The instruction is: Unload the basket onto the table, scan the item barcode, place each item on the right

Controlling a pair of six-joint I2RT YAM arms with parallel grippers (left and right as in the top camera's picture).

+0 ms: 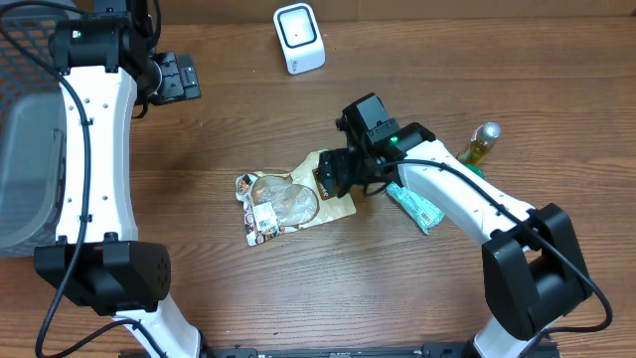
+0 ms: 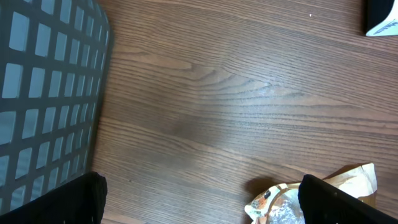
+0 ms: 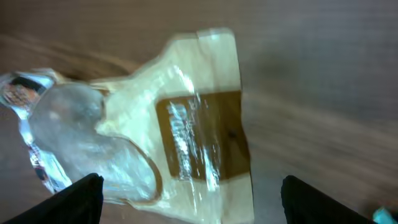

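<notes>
The item is a tan and clear plastic packet (image 1: 283, 204) with a printed label, lying flat on the wooden table. My right gripper (image 1: 338, 174) hovers over its right end. In the right wrist view the packet (image 3: 186, 124) is blurred and fills the space beneath the right gripper (image 3: 193, 208), which is open, with both dark fingers (image 3: 81, 199) wide apart and off the packet. The white scanner (image 1: 299, 38) stands at the back of the table. My left gripper (image 1: 175, 78) is open and empty at the far left; the left wrist view catches the packet's corner (image 2: 280, 202).
A dark mesh basket (image 1: 25, 149) stands at the left edge and also shows in the left wrist view (image 2: 43, 81). A teal packet (image 1: 412, 207) lies under the right arm, and a yellow-green bottle (image 1: 479, 144) lies to its right.
</notes>
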